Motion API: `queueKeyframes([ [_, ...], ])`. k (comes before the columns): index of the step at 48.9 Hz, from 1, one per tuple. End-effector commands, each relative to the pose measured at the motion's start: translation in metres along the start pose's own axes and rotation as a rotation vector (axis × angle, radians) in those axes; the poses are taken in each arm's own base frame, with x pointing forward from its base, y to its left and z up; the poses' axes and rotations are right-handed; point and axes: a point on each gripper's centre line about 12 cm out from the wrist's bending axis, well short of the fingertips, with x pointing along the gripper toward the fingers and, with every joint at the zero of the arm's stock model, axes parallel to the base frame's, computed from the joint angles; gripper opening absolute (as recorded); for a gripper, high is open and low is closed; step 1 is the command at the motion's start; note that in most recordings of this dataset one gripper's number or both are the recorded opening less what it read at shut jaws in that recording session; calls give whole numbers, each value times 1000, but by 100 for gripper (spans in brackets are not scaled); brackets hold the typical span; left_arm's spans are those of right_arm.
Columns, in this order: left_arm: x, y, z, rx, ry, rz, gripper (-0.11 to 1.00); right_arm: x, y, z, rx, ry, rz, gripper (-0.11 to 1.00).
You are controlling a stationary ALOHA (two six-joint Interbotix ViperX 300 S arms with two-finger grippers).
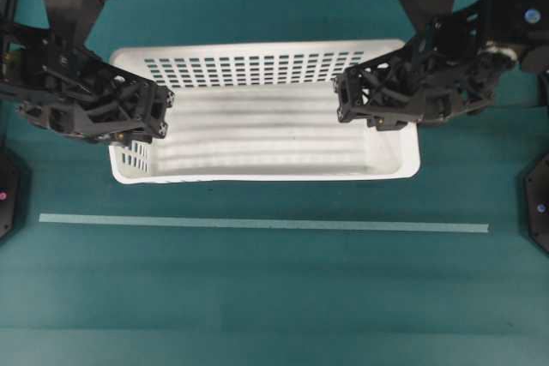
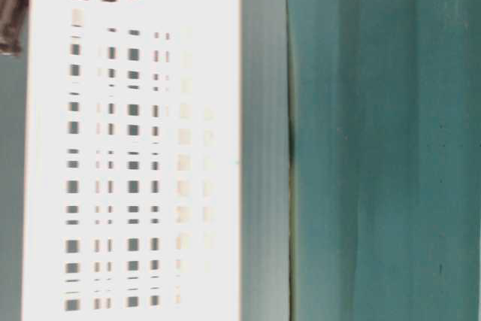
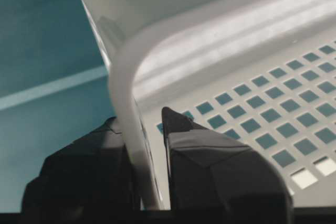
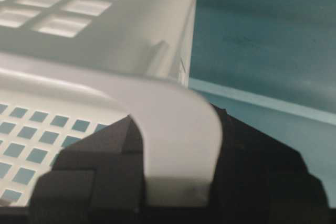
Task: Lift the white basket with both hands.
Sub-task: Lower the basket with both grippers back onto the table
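Note:
The white basket (image 1: pixel 257 66) is at the back middle of the teal table, its holed walls and solid floor showing. My left gripper (image 1: pixel 133 122) is shut on its left side wall. In the left wrist view the basket's rounded rim (image 3: pixel 123 77) runs between the two black fingers of the left gripper (image 3: pixel 140 124). My right gripper (image 1: pixel 399 100) is shut on the right side wall. In the right wrist view the rim (image 4: pixel 178 129) fills the gap between the fingers of the right gripper (image 4: pixel 173 129). The table-level view shows a holed wall of the basket (image 2: pixel 150 148) close up. I cannot tell whether the basket is off the table.
A pale tape strip (image 1: pixel 257 224) runs across the table in front of the basket. Flat black plates with small lights sit at the left edge (image 1: pixel 4 195) and the right edge (image 1: pixel 539 207). The arms' black frames overhang both ends of the basket.

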Motion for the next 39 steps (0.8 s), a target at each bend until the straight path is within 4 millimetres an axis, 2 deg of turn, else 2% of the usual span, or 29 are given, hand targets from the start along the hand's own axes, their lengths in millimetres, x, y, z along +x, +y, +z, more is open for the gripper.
queueKeyframes([
  [1, 6, -8, 7, 6, -31, -56, 5, 15, 5, -13, -41, 22, 21, 19],
  [12, 40, 3, 3, 12, -9, 6, 5, 37, -9, -19, -10, 50, -16, 19],
  [39, 89, 38, -11, 15, 19, 76, 5, 86, -21, -28, 6, 68, -39, 19],
])
